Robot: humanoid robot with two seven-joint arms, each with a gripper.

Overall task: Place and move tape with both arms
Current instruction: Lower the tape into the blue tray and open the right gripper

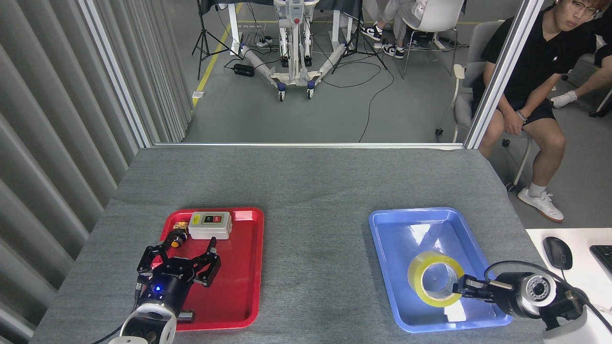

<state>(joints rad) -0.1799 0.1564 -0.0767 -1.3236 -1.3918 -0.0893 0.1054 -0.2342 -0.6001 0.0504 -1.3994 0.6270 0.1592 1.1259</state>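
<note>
Grey felt table (311,191), and the tape (434,278) is tilted up in the blue tray (389,248), right gripper (463,288) pinching its rim, left gripper (179,258) spread wide over the red tray (239,286).

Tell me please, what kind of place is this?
Probably a robotics lab: a grey felt-covered table holding a red plastic tray and a blue plastic tray, and a wheeled white equipment stand with floor cables behind.

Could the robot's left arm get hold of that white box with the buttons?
Probably yes: the left gripper is open, just short of the white box in the red tray, with nothing between them.
</note>
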